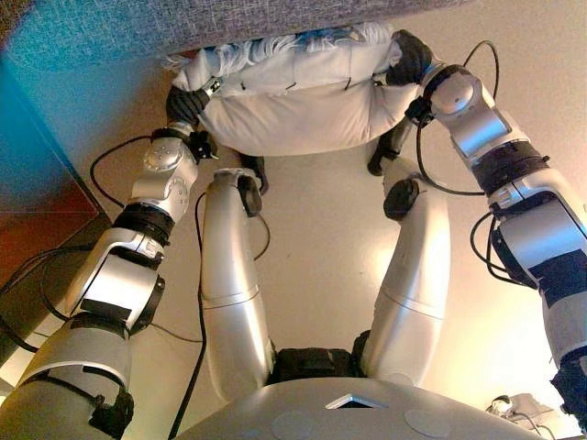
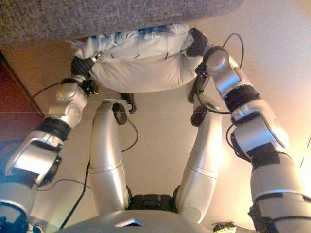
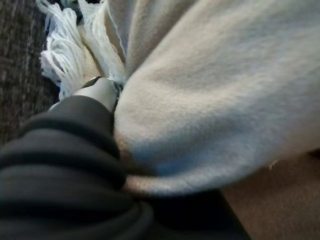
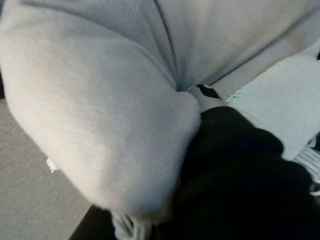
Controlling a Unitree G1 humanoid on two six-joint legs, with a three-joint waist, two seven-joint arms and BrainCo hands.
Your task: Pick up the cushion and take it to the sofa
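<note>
The cushion (image 1: 303, 101) — pale, soft, with a white fringe along its far edge — hung between the two hands, clear of the floor (image 1: 321, 238) and right at the front edge of the grey sofa (image 1: 229, 23). The left hand (image 1: 186, 104) pressed into the cushion's left end and the right hand (image 1: 410, 57) into its right end; their fingers were sunk in the fabric, so I could not tell whether they were curled or flat. To finish well, I would keep the squeeze even from both sides, lift over the sofa's edge, and only then let go — an uneven release could drop it.
</note>
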